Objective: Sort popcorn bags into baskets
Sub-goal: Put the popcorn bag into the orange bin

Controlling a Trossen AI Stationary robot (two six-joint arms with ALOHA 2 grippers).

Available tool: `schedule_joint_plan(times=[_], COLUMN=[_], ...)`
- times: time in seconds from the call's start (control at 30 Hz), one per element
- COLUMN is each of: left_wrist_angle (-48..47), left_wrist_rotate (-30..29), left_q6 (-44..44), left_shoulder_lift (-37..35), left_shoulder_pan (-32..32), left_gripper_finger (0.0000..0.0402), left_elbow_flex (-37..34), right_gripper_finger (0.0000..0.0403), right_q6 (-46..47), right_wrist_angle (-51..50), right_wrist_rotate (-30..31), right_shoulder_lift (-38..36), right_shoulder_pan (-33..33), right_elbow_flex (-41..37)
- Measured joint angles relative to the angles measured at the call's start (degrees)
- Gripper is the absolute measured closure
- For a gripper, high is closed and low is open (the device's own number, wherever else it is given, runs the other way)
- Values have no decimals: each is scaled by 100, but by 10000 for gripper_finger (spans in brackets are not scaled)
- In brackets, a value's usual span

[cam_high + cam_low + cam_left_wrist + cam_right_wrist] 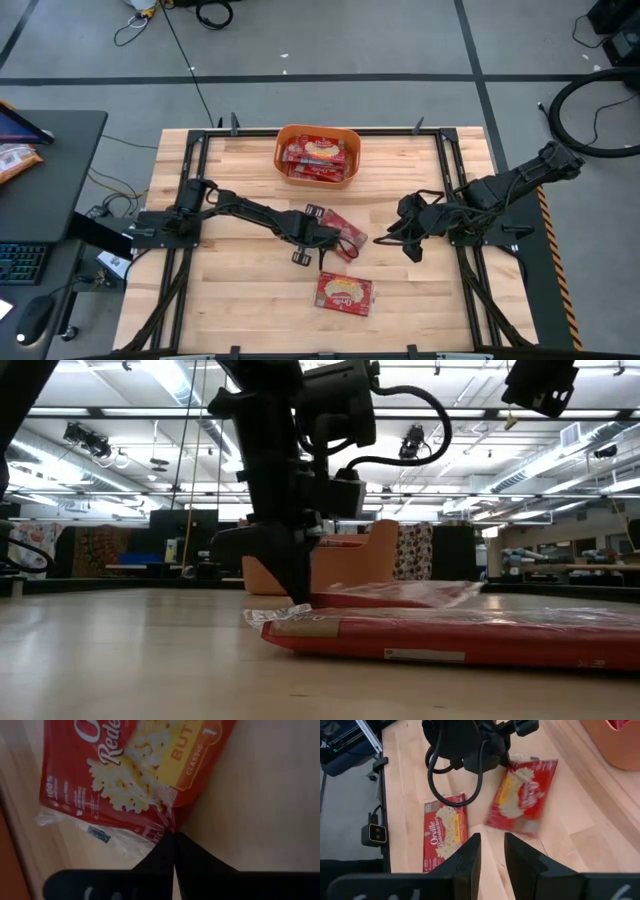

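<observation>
High view shows the wooden surface (240,300) with both arms over it and the sort partly complete. An orange basket (283,136) stands at the far edge, midway between the arms, and already holds several red popcorn bags (318,160) lying flat, overlapping; an exact count cannot be made. Two bags are outside it, so in my judgement the work is well advanced but not finished.

One loose bag (345,292) lies flat on the near part of the surface, untouched and clear of both arms. The other bag (343,232) lies near the centre, tilted, with the left pincer (312,240) at its edge. The left wrist view shows that pincer's fingers (197,865) pressed together on a corner seam of this bag (140,775), pinching it; the low view shows the bag low over the wood, whether just lifted cannot be told.

The right pincer (410,240) waits to the right of centre, fingers slightly spread, holding nothing.
</observation>
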Motion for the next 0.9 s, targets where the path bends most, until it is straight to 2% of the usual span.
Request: schedule_joint_plan(times=[0.13, 0.37, 0.5, 0.6, 0.73, 0.9], left_wrist_angle=[-420, -518, -459, -464, -419, -308], left_wrist_rotate=[172, 225, 520, 534, 536, 534], left_q6=[-434, -1016, -1312, -1433, -1584, -1627], left_shoulder_lift=[-178, -811, -1037, -1051, -1061, -1061], left_shoulder_pan=[10, 6, 38, 58, 96, 133], left_gripper_finger=[396, 398, 399, 400, 400, 401], left_elbow_flex=[-23, -22, -13, -13, -13, -13], right_gripper_finger=[312, 312, 312, 309, 296, 258], right_q6=[-47, -217, -573, -1066, -1541, -1570], right_wrist_angle=[0, 1, 17, 445, 1359, 2294], right_wrist_rotate=[20, 40, 384, 662, 607, 435], right_shoulder_lift=[0, 1, 116, 288, 558, 1023], right_shoulder_pan=[0, 0, 32, 42, -4, -60], right_elbow_flex=[0, 0, -1, -141, -456, -841])
